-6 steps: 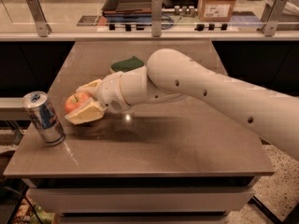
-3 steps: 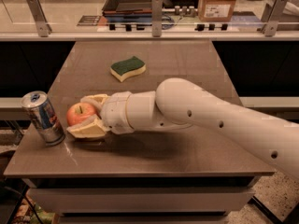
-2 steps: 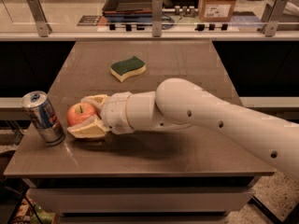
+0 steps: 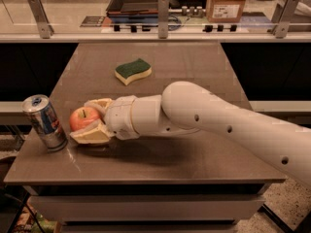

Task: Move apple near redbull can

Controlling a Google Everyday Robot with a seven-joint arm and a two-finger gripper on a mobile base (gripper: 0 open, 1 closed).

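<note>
The red-orange apple (image 4: 81, 118) sits low at the table's front left, just right of the silver-and-blue redbull can (image 4: 44, 123), with a small gap between them. The can stands upright near the left edge. My gripper (image 4: 91, 121) reaches in from the right on the white arm (image 4: 194, 115). Its two cream fingers (image 4: 92, 136) lie one behind and one in front of the apple, opening around it. The arm hides the apple's right side.
A green-and-yellow sponge (image 4: 132, 71) lies at the middle back of the brown table (image 4: 160, 164). Behind the table runs a rail with metal posts (image 4: 163, 11), a dark tray and a cardboard box (image 4: 228, 1).
Since two seconds ago the gripper has carried the apple down and toward the front, beside the can. Over the last second nothing has visibly moved.
</note>
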